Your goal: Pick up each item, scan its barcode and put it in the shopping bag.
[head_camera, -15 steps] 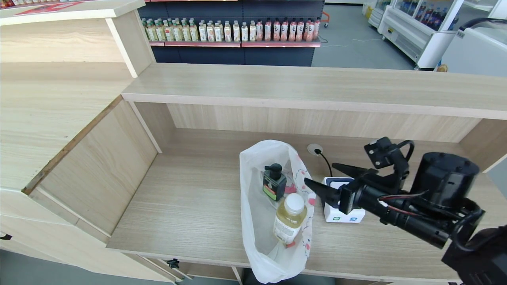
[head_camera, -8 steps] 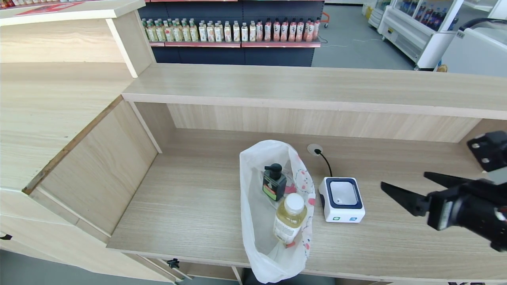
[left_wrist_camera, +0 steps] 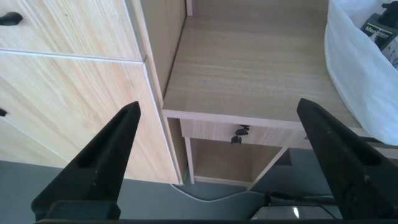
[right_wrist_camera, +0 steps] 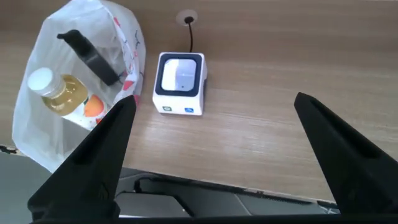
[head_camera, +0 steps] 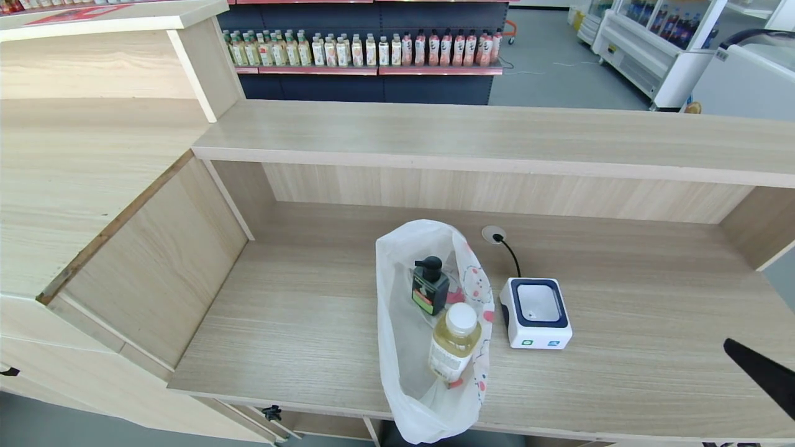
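A white shopping bag (head_camera: 404,347) lies open on the lower counter. Inside it are a dark pump bottle (head_camera: 430,287) and a bottle of yellow liquid with a white cap (head_camera: 455,341). To the bag's right sits the white barcode scanner (head_camera: 535,304). One black finger (head_camera: 761,372) of my right gripper pokes in at the counter's front right corner. In the right wrist view my right gripper (right_wrist_camera: 214,102) is open and empty, raised to the right of the scanner (right_wrist_camera: 180,84) and bag (right_wrist_camera: 127,46). My left gripper (left_wrist_camera: 219,107) is open and empty, in front of the counter's front edge, left of the bag (left_wrist_camera: 354,68).
The scanner's black cable runs to a grommet (head_camera: 494,234) at the back. A raised ledge (head_camera: 484,139) overhangs the rear, and a wooden side panel (head_camera: 155,261) closes the left. Drawers (left_wrist_camera: 62,93) stand below and to the left. Bare counter (head_camera: 652,323) lies right of the scanner.
My right arm has pulled back from over the scanner to the right and toward the front edge, nearly out of the head view, its gripper open and empty throughout. Bag, bottles and scanner stayed put.
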